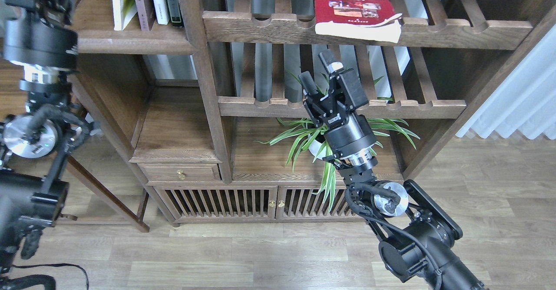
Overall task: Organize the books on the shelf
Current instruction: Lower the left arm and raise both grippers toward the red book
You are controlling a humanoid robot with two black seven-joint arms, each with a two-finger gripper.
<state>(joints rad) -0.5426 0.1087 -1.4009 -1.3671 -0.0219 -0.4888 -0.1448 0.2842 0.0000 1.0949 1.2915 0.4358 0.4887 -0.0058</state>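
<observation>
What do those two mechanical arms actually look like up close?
Both arms are black, built from chunky cylindrical segments with shiny silver discs at the joints and thin black cables looping alongside. The right gripper has two blocky black fingers, one tipped with a small silver piece. The left arm's gripper is partly out of view.

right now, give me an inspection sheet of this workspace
surface: solid shelf at upper left, dark-brown wood.
job's things: red book lies flat on the upper slatted rack, overhanging its front rail; upright books stand on the solid shelf.
clutter: potted plant in the lower compartment.
grippers: right gripper open, empty, below the red book; left gripper partly out of view at upper left.
cables: black cable on the floor at lower left.
surroundings: wood floor, white curtain at right.
</observation>
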